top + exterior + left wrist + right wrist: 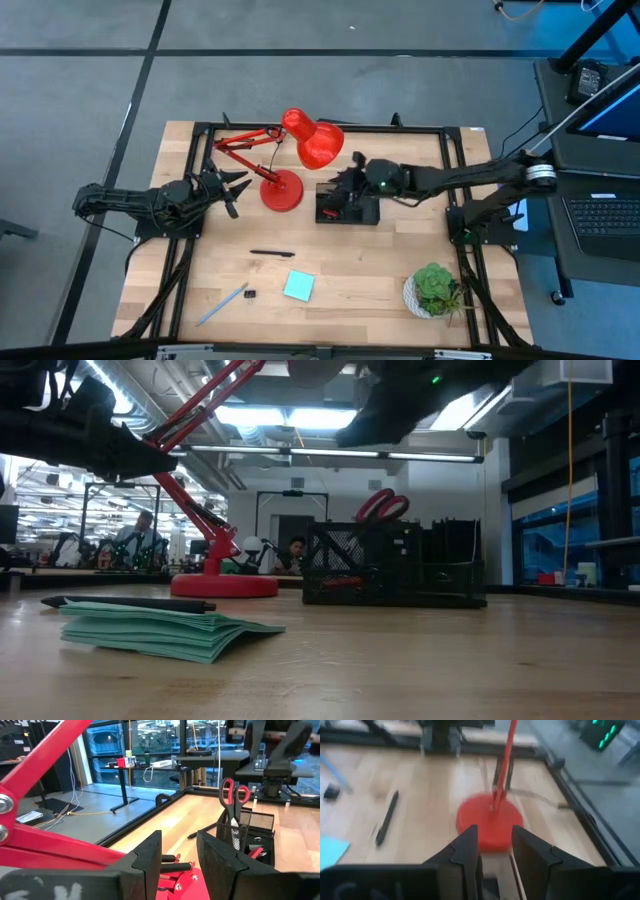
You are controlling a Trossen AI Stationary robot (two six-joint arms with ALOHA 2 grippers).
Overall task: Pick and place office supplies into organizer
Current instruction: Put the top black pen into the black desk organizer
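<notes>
Nearest, toward six o'clock on the surface [380,280], a light-blue pen [222,303], a black clip [249,295], a teal sticky-note pad [298,286] and a black pen [271,254] are lying loose. Farther up, the organizer [347,207] is sitting at centre, red-handled scissors [234,796] standing in it. The right gripper [352,181] is hovering over it, jaws spread, pinching nothing. At nine o'clock the left gripper [232,184] is waiting, jaws likewise apart. Reaching out risks clipping the red lamp [290,160] just beside both.
</notes>
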